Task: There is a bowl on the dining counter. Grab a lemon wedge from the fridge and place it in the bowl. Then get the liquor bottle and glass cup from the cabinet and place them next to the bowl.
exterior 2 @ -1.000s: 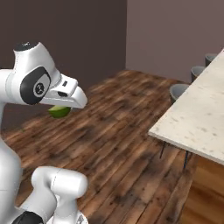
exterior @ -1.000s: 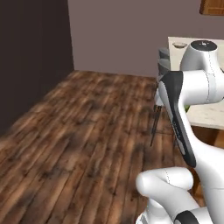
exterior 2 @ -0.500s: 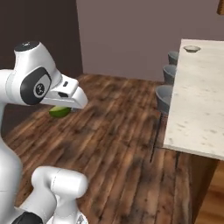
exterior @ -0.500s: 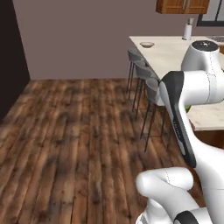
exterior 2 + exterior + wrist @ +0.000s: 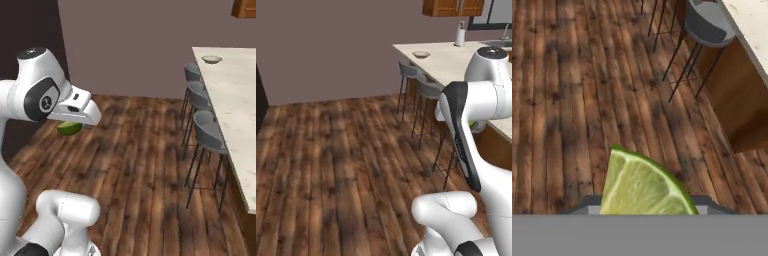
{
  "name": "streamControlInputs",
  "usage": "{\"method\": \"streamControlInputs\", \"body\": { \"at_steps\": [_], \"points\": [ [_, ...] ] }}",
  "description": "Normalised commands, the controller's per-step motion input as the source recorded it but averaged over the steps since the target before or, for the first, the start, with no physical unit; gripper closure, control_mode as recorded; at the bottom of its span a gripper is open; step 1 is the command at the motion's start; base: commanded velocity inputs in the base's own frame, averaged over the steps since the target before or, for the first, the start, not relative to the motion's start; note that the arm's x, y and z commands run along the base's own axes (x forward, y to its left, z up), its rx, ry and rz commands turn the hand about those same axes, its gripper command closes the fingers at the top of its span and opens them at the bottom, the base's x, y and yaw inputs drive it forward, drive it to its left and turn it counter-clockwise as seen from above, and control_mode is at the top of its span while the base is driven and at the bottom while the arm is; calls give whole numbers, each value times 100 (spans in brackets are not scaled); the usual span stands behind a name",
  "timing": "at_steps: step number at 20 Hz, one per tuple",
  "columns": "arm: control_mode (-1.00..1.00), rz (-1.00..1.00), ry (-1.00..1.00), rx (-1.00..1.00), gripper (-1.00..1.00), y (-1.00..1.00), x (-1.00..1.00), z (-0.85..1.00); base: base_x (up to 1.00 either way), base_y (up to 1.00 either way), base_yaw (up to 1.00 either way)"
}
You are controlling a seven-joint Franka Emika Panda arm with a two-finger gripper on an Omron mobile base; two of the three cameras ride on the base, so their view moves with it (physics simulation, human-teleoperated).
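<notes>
My gripper [image 5: 70, 125] is shut on the lemon wedge [image 5: 68, 129], a green-yellow slice held over the wooden floor. In the hand view the lemon wedge [image 5: 644, 186] rises large between the fingertips of the gripper [image 5: 646, 204]. A sliver of green [image 5: 473, 123] peeks from behind my arm in the left base view. The bowl [image 5: 421, 54] sits far off on the dining counter [image 5: 453, 62], near its far end; from the right it is the small bowl [image 5: 212, 59] on the counter [image 5: 235, 90]. The cabinet [image 5: 453, 7] hangs beyond, doors shut. The fridge, liquor bottle and glass cup are out of view.
Grey stools [image 5: 427, 91] [image 5: 207, 134] line the counter's near side; one stool [image 5: 708, 22] shows at the top of the hand view. Wooden floor [image 5: 341, 165] lies open to the left. A white upright item [image 5: 460, 35] and a faucet [image 5: 503, 32] stand on the far side of the counter.
The whole picture has shifted as the base turned: counter, stools and bowl slid further into view. The wedge stays in the gripper, and the arm keeps its pose.
</notes>
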Motion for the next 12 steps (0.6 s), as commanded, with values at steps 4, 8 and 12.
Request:
{"method": "streamControlInputs", "body": {
  "at_steps": [4, 8, 12],
  "points": [
    [100, 0, 0, 0, 100, 0, 0, 0, 100, 100, -34],
    [100, 0, 0, 0, 100, 0, 0, 0, 100, 100, -36],
    [100, 0, 0, 0, 100, 0, 0, 0, 100, 100, -36]
  ]
}}
